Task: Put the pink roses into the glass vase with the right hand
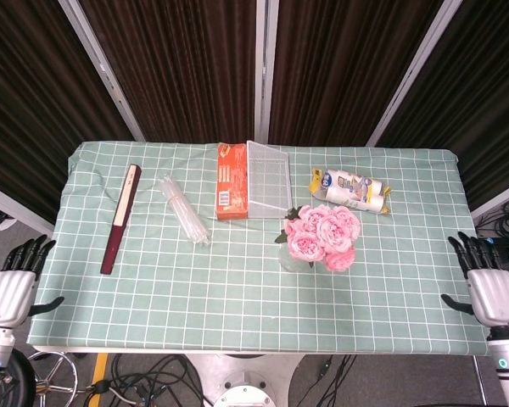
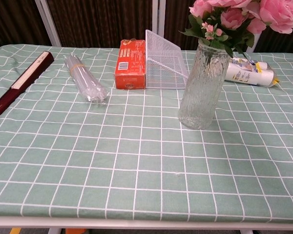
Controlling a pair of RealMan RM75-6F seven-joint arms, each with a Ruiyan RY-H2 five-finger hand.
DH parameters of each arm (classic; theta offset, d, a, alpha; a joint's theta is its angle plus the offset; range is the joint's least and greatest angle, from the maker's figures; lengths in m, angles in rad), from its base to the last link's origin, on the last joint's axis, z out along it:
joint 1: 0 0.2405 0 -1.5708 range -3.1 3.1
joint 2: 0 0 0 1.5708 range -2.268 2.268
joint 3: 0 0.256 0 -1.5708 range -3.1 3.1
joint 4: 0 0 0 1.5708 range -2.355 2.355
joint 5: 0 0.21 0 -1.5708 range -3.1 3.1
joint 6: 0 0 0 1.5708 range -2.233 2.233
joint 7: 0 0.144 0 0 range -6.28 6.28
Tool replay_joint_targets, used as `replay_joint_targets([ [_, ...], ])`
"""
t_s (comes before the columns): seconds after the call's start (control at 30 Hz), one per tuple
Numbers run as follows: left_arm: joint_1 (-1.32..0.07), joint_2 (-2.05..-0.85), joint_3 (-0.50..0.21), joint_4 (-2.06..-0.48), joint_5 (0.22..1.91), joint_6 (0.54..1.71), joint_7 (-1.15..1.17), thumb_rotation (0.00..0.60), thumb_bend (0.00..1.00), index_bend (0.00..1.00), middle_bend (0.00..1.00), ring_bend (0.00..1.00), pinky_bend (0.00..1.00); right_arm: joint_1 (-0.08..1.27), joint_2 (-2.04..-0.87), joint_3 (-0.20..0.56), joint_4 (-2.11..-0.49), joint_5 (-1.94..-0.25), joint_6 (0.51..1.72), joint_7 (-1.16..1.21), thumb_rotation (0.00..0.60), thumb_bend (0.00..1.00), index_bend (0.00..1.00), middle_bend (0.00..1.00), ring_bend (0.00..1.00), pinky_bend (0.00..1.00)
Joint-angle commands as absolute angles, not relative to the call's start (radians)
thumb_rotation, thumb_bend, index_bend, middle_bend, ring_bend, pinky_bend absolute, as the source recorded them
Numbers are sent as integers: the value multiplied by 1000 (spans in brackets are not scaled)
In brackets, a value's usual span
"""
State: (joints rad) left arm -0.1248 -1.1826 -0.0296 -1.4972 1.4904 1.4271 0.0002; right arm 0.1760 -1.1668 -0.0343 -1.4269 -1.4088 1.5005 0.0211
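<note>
The pink roses stand upright in the glass vase, blooms spreading above its rim. The vase sits a little right of the table's middle. My right hand hangs off the table's right edge, fingers apart, holding nothing, well clear of the flowers. My left hand rests off the front left corner, fingers spread and empty. Neither hand shows in the chest view.
Behind the vase lie an orange box, a white wire basket and a white-and-yellow packet. A clear plastic bundle and a long dark maroon case lie on the left of the green checked cloth.
</note>
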Motion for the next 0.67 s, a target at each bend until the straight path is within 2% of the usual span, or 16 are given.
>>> replay_joint_targets([
  [0.03, -124, -1184, -30, -1494, 1500, 1438, -7, 600, 0, 74, 0, 0, 99, 89, -1266, -12, -1336, -1373, 1602, -54, 600, 0, 0, 0, 0, 0],
  [0.37, -111, -1187, -28, -1466, 1514, 1470, -49, 600, 0, 73, 0, 0, 119, 62, -1308, 41, -1305, -1358, 1617, -104, 600, 0, 0, 0, 0, 0],
  [0.67, -112, -1191, -27, -1463, 1513, 1465, -48, 600, 0, 73, 0, 0, 119, 58, -1302, 50, -1315, -1375, 1576, -69, 600, 0, 0, 0, 0, 0],
])
